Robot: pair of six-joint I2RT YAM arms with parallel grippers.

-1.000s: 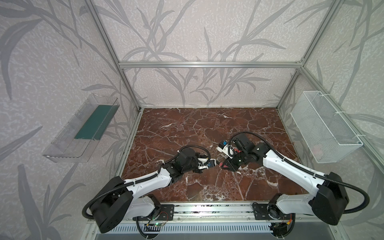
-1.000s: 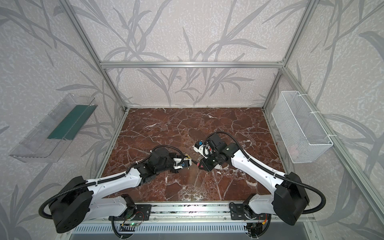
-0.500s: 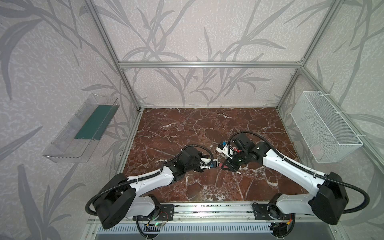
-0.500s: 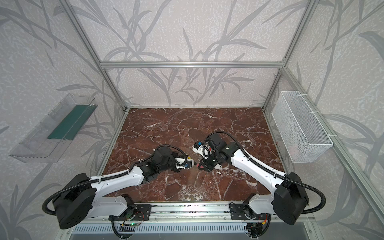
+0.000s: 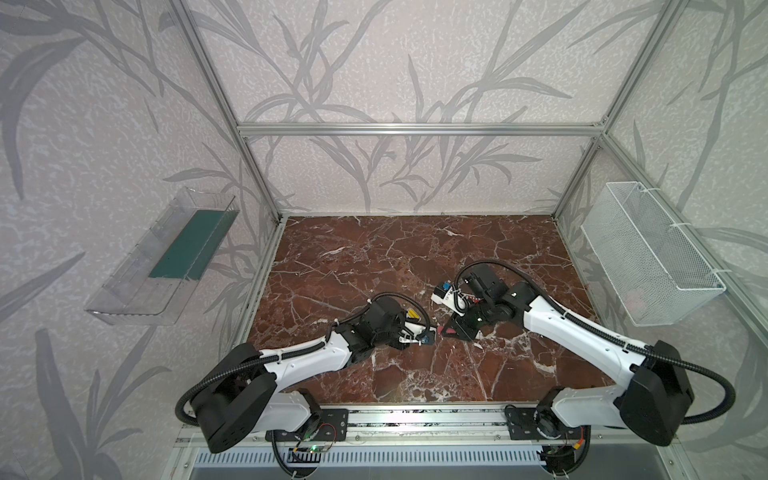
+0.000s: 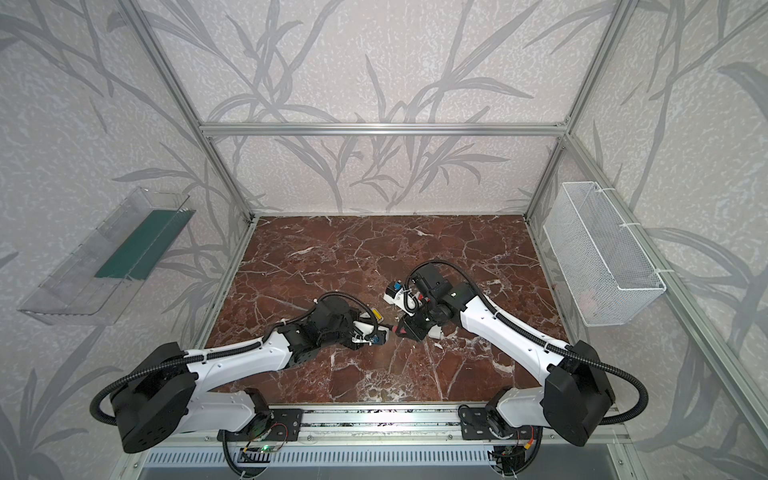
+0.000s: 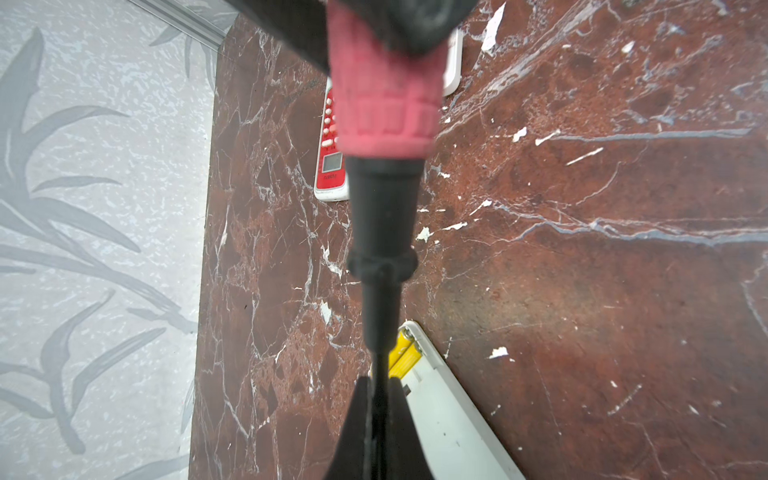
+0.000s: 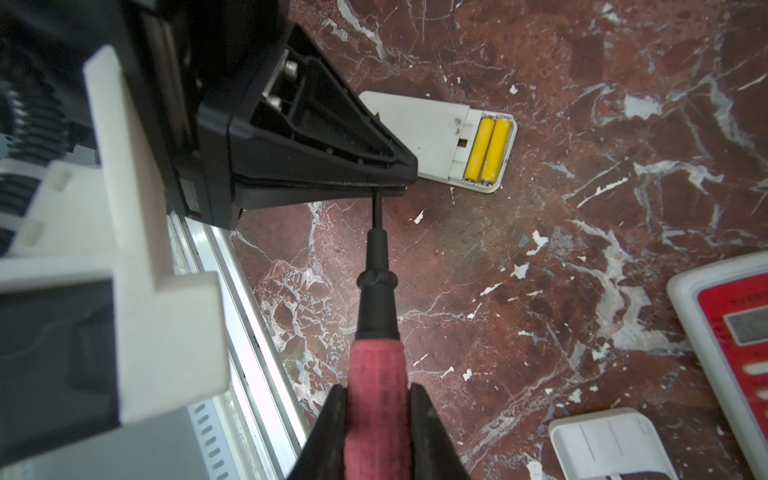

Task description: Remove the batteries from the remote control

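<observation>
Left tool [image 7: 379,384] pinching screwdriver [image 7: 384,199] shaft, right tool [image 8: 377,390] gripping handle, yellow batteries [image 8: 488,149] in remote [image 8: 424,129]

No legible text. The red remote [image 7: 329,178] has one line of small print by its display [image 7: 332,162], too blurred to read in either wrist view.

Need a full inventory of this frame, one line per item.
white remote: one, white, back up on table
batteries: two, yellow, in its open compartment
red remote: one, red-faced, face up on table
cover: one, white, loose beside red remote
screwdriver: one, pink-red handle, dark shaft, gripped at both ends
wire basket: one, white, right wall
clear tray: one, green-lined, left wall
table: one, red-brown marble
left gripper: black, shut on screwdriver shaft
right gripper: black, shut on screwdriver handle
</observation>
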